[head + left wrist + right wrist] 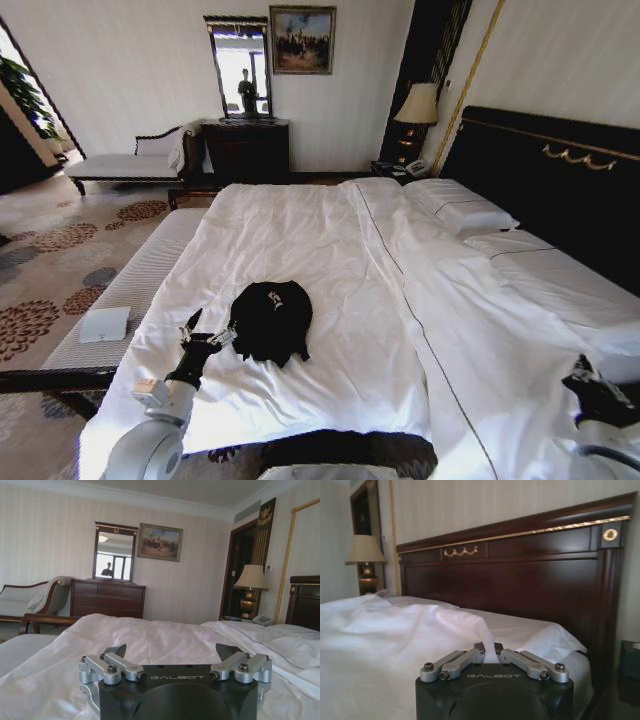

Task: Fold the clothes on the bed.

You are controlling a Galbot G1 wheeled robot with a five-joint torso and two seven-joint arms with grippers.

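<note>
- The black T-shirt (pixel 271 320) is lying bunched in a dark heap on the white duvet of the bed (pixel 330 250), toward the foot end and well apart from the pillows (pixel 458 206) by the headboard (pixel 560 170).
- The left tool (pixel 207 331) is hovering just beside the T-shirt's edge on the side nearer the striped bench (pixel 130 290); its fingers (pixel 116 652) are standing wide apart and holding nothing, as the left wrist view is showing.
- The right tool (pixel 488 651) is sitting far from the T-shirt, on the headboard side of the bed; its jaws are drawn narrow and appear to be pinching a raised fold of the white sheet (pixel 465 617) rather than the garment.
- The T-shirt is looking soft, light and limp: it will likely be sagging and collapsing wherever it is lifted, and sliding easily over the smooth linen.
- Because it is crumpled, with hem and sleeves hard to tell apart, the sensible hold is probably a pinch at an outer edge or corner nearest the left tool, taking only the black cloth and not the duvet beneath.
- A risk worth judging: a deep pinch may be gathering white bedding along with the shirt.
- Folding is not yet under way; the garment first needs spreading flat.
</note>
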